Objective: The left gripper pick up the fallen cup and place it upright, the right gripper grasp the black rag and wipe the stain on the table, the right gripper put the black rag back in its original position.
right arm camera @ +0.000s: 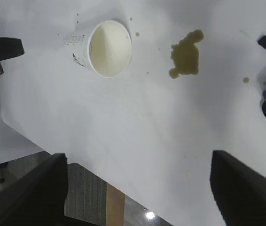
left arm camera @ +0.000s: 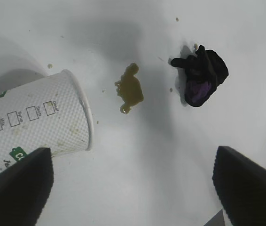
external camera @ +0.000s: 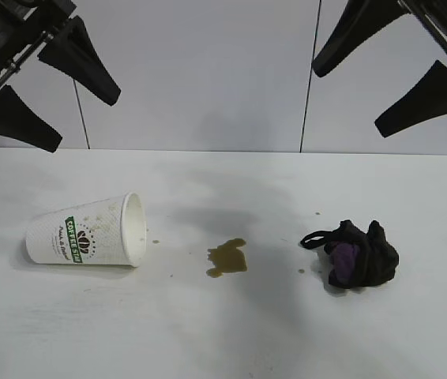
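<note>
The left gripper (external camera: 40, 85), black with two long wedge-shaped fingers, hangs high above the left side of the scene with its jaws spread wide and nothing between them. The right gripper (external camera: 397, 69), its black twin, hangs high at the right, also spread wide and holding nothing.

Below the left gripper the white embossed paper cup (external camera: 88, 230) with the green band logo lies on its side on the matte white surface (external camera: 223, 332), its mouth turned toward the middle. Just past the mouth sits the small yellowish-brown stain (external camera: 227, 257), apart from the cup, with a few droplets nearby. Further right, under the right gripper, the bunched black rag (external camera: 355, 254) with purple patches rests on the surface, apart from the stain.

By my reading no step has begun: the cup is still down, the stain unwiped, the rag untouched. The first move falls to the left gripper, which must come down over the cup's wall, close across it and tip it onto its base clear of the puddle.

Count: two grippers, one cup, one stain, one rag
</note>
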